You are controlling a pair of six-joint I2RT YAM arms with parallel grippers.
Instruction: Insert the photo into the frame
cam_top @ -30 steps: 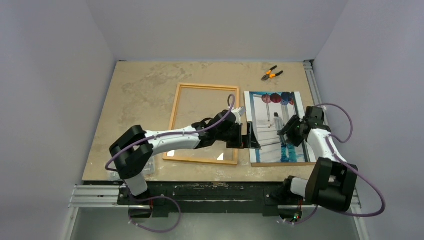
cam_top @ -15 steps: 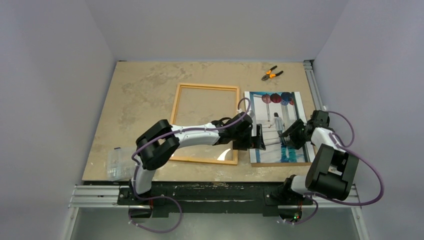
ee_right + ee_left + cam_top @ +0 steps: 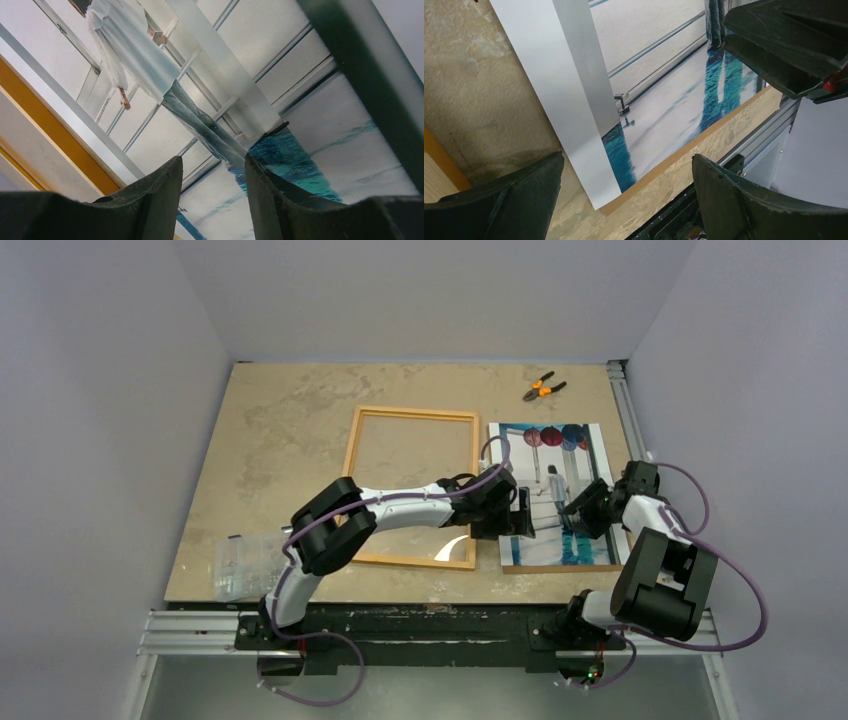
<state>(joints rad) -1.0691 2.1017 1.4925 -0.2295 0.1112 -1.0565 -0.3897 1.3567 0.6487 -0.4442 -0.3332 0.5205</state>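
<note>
The photo (image 3: 552,462) lies face up on a brown backing board (image 3: 560,567) at the right of the table. The frame (image 3: 415,412), with a thin orange border, lies flat just left of it. My left gripper (image 3: 524,517) hangs open over the photo's near left corner. In the left wrist view that white-edged corner of the photo (image 3: 589,150) shows between the wide-apart fingers of the left gripper (image 3: 626,200), untouched. My right gripper (image 3: 583,510) sits low over the photo's near right part. In the right wrist view the right gripper (image 3: 212,200) stands open, with only the print (image 3: 225,75) behind the gap.
Orange-handled pliers (image 3: 543,388) lie at the back right. A clear plastic box (image 3: 240,565) sits at the near left edge. An aluminium rail (image 3: 625,405) runs along the table's right side, close to the board. The two grippers are close together over the photo.
My left arm has come down over the photo's near left corner. My right gripper barely moved, and its jaws narrowed slightly.
</note>
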